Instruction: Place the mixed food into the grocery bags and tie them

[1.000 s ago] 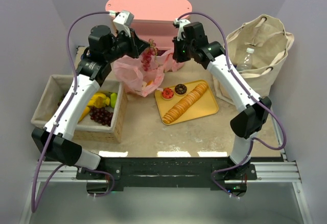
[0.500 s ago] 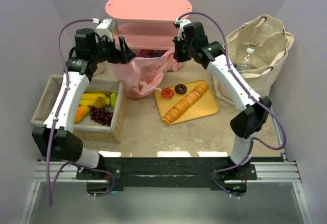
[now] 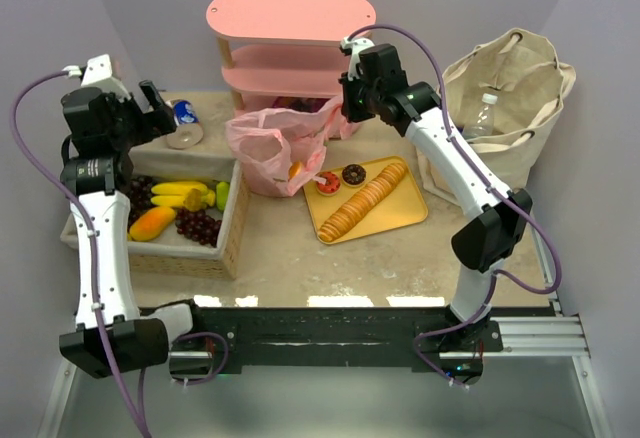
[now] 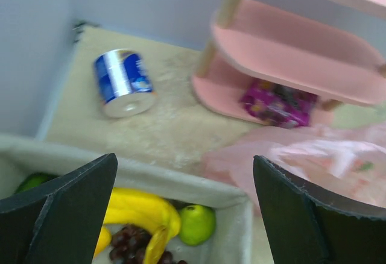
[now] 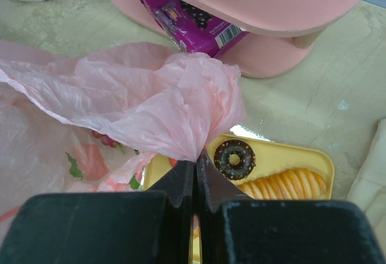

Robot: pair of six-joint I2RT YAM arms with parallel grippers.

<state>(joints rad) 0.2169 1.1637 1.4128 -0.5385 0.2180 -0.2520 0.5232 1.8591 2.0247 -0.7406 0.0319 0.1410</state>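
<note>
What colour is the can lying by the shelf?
The can is blue and white, clearest in the left wrist view.

We're in a lab test cell: plain walls [image 3: 40, 18] box the desk [image 3: 300, 268], arms [image 3: 455, 173] bolted to a rail [image 3: 540, 334].

A pink three-tier shelf [image 3: 290, 13] stands at the back of the beige table [image 3: 300, 268]. A lined woven basket [image 3: 190, 258] sits on the left side, and a yellow tray [image 3: 400, 213] lies right of the middle.
</note>
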